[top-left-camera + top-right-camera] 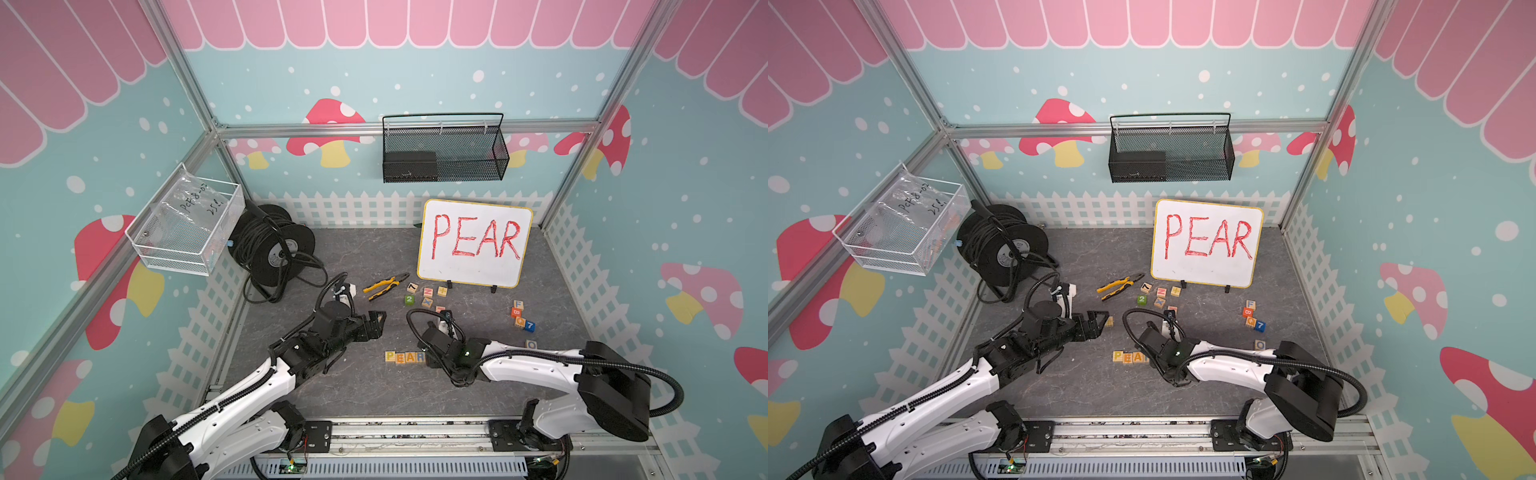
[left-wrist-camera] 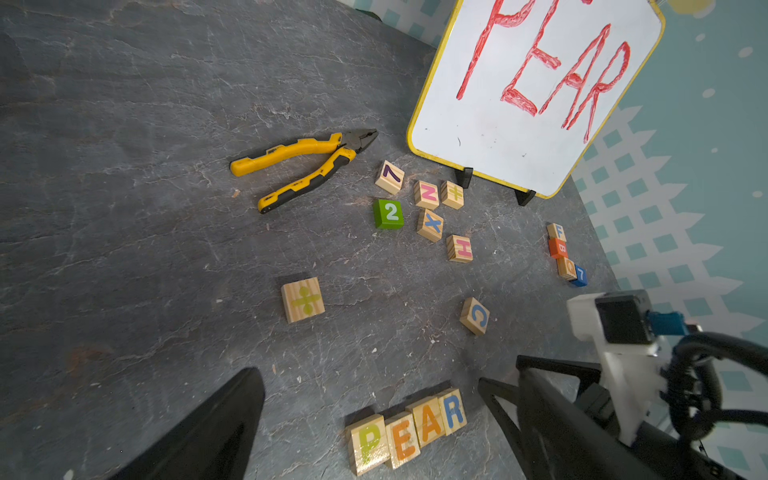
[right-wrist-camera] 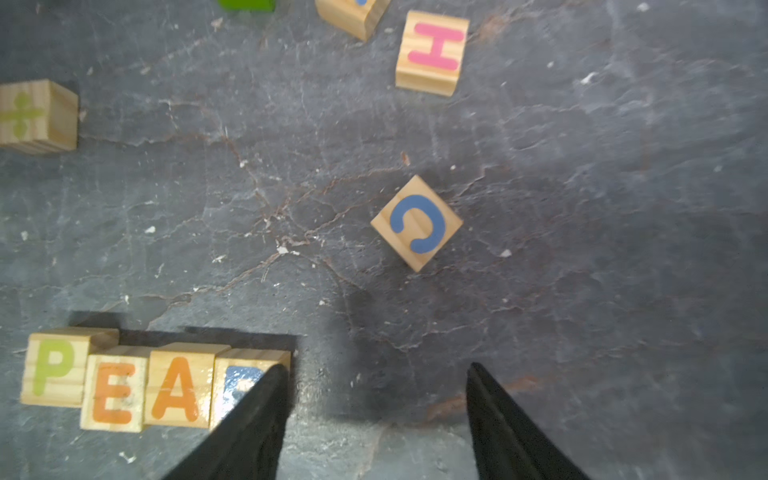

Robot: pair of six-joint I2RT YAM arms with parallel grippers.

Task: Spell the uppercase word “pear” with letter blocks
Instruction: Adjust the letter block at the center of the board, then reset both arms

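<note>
Item inspected: four letter blocks [image 1: 405,356], set on the grey worktop [image 1: 353,395] at lower centre of both top views, between the two arms.

Orientation: the blocks form one row. Its long axis runs left to right across the top views. The capitals face up and read P-E-A-R from left to right.

Alignment: neighbouring blocks stand side by side and look in contact. The E block [image 3: 114,392] sits a little out of line with the P block [image 3: 54,368] and the A block [image 3: 178,386].

Position against the jaws: the right gripper [image 3: 374,415] stands at the row's right end in the top views, just beside the R block [image 2: 453,411]. Its jaws are parted, with only bare worktop between them, and grip nothing. The row lies outside that gap. One finger [image 3: 257,419] overlaps the R face in the right wrist view; contact cannot be determined. The left gripper [image 1: 376,321] is up and left of the row, apart from it, with jaws spread wide and empty.

Appearance: natural-wood cubes with visible grain. The P is yellow-green, the E and A are orange, and the R is blue.
</note>
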